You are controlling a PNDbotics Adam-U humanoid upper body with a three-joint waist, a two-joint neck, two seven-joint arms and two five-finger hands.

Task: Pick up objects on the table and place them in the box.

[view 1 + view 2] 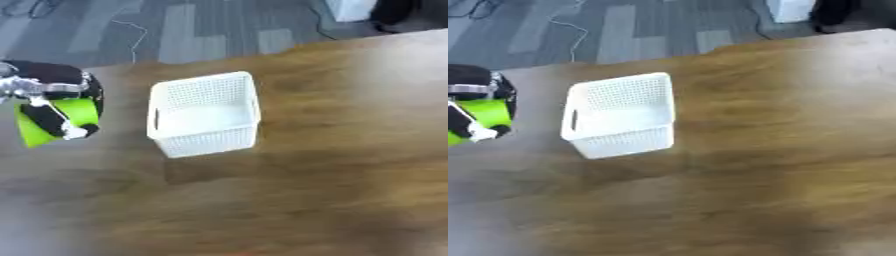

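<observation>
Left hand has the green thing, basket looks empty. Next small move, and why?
Probably carry it right, over the white basket. The left hand is curled round the green object, off to the basket's left, outside its rim. The basket's open top looks empty, so release only once above it.

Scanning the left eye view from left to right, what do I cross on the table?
Left robot hand curled round a bright green object → white perforated basket, nothing visible inside → bare wooden table.
</observation>
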